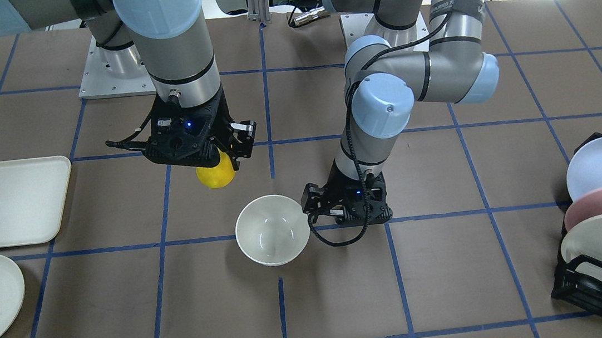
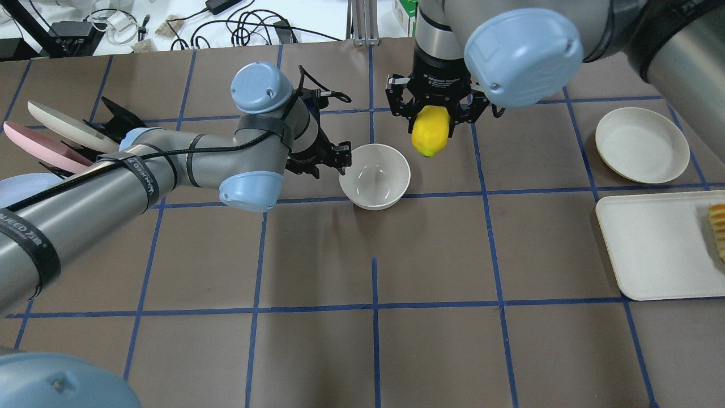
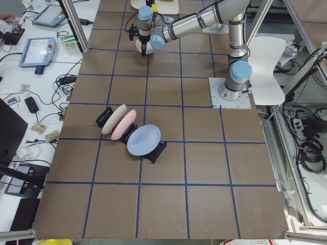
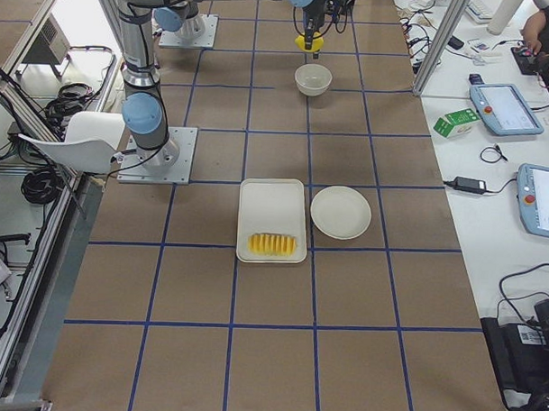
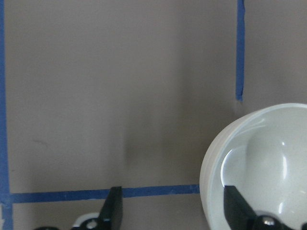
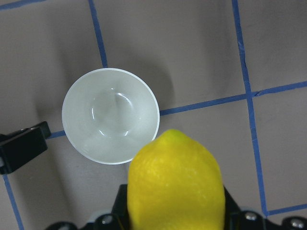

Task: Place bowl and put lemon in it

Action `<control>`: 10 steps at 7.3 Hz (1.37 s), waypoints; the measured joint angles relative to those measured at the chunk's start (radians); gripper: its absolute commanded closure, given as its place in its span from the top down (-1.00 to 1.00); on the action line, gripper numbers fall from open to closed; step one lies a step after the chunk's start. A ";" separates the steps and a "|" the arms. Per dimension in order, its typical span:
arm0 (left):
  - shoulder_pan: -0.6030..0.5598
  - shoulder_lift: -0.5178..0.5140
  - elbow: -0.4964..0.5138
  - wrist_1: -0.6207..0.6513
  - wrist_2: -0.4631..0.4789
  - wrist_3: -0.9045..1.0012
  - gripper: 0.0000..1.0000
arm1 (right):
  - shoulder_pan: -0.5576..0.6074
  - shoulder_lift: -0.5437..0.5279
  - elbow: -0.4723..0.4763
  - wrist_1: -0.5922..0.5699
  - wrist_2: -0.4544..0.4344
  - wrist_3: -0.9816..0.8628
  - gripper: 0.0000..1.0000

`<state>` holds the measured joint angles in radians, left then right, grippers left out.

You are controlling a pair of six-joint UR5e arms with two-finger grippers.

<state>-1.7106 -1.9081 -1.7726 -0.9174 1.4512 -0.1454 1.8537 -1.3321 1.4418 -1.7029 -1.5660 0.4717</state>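
Right gripper (image 2: 431, 120) clamps lemon (image 2: 429, 135), upper centre overhead, just up-right of bowl (image 2: 374, 175). Left wrist view shows left gripper (image 5: 172, 196) open, one finger over bowl.

**Left side of the bowl (image 2: 374, 175) blocked, mouth open**

My left claw (image 2: 344, 160) crowds the rim on that side. My right claw (image 2: 431, 126), carrying the lemon (image 2: 429, 136), hangs just beyond the bowl. Bare worktop (image 2: 430, 249) lies on the robot's side.
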 measured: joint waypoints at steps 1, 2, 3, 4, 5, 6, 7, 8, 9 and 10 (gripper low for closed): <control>0.045 0.045 0.021 -0.100 0.019 0.075 1.00 | 0.011 0.033 0.001 -0.039 -0.001 0.002 -0.48; 0.097 0.102 0.057 -0.233 0.033 0.144 1.00 | 0.037 0.089 0.004 -0.094 -0.003 0.000 -0.48; 0.131 0.154 0.105 -0.367 0.053 0.183 1.00 | 0.071 0.149 0.007 -0.158 -0.006 -0.004 -0.48; 0.147 0.201 0.150 -0.475 0.079 0.209 1.00 | 0.095 0.205 0.009 -0.219 -0.007 -0.012 -0.48; 0.150 0.245 0.176 -0.551 0.099 0.225 1.00 | 0.106 0.258 0.011 -0.275 -0.011 -0.026 -0.47; 0.151 0.279 0.184 -0.591 0.109 0.231 1.00 | 0.110 0.306 0.013 -0.322 -0.019 -0.040 -0.47; 0.150 0.297 0.184 -0.604 0.112 0.231 1.00 | 0.111 0.343 0.015 -0.352 -0.026 -0.050 -0.47; 0.150 0.302 0.185 -0.607 0.114 0.227 1.00 | 0.112 0.364 0.016 -0.364 -0.031 -0.057 -0.40; 0.149 0.308 0.186 -0.607 0.114 0.224 1.00 | 0.112 0.374 0.018 -0.368 -0.037 -0.064 -0.15; 0.149 0.317 0.189 -0.608 0.114 0.223 1.00 | 0.112 0.377 0.018 -0.367 -0.043 -0.067 0.76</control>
<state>-1.5615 -1.5909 -1.5839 -1.5259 1.5657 0.0772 1.9654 -0.9551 1.4599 -2.0696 -1.6086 0.4043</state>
